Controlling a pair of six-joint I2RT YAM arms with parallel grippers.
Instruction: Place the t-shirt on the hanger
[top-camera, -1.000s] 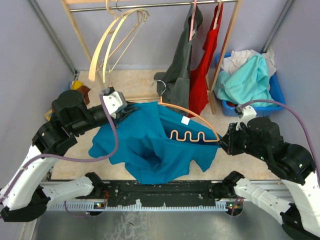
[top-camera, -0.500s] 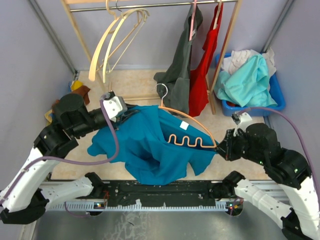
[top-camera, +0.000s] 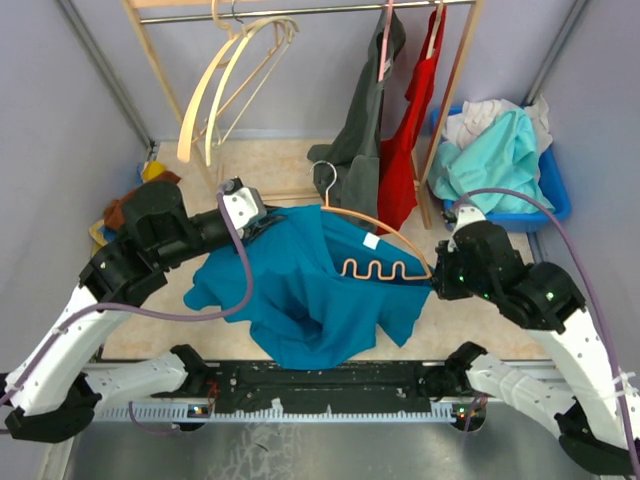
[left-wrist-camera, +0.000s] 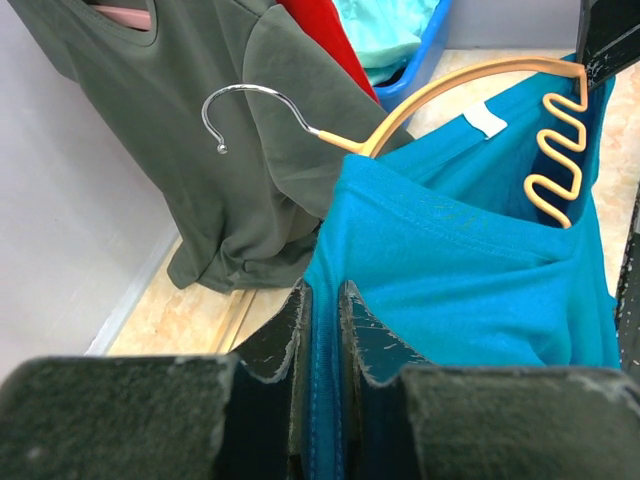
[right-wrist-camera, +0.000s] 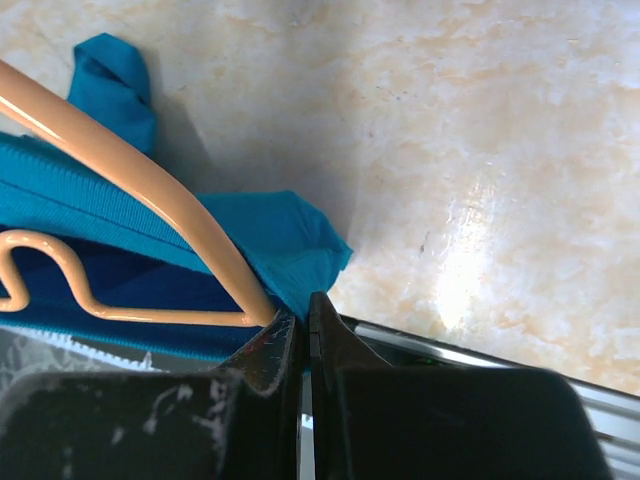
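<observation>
The teal-blue t-shirt (top-camera: 300, 290) hangs stretched between my two grippers above the floor. The orange hanger (top-camera: 385, 268) lies partly inside it, its wavy bar showing and its silver hook (top-camera: 322, 180) pointing toward the rack. My left gripper (top-camera: 268, 222) is shut on the shirt's stitched edge, seen in the left wrist view (left-wrist-camera: 322, 300) with the t-shirt (left-wrist-camera: 450, 280) and hanger (left-wrist-camera: 555, 150) beyond. My right gripper (top-camera: 432, 280) is shut on the hanger's right end; in the right wrist view (right-wrist-camera: 300, 312) the hanger (right-wrist-camera: 150, 180) meets the jaws, with the t-shirt (right-wrist-camera: 270, 240) beside it.
A wooden rack at the back holds cream hangers (top-camera: 235, 80), a dark grey shirt (top-camera: 365, 130) and a red garment (top-camera: 410, 130). A blue bin (top-camera: 550, 190) with an aqua garment (top-camera: 495, 160) stands at the back right. Small cloths (top-camera: 150, 180) lie at the left wall.
Both grippers have moved only slightly, carrying shirt and hanger. The right gripper has shifted left; the hanger's hook now sits closer to the grey shirt.
</observation>
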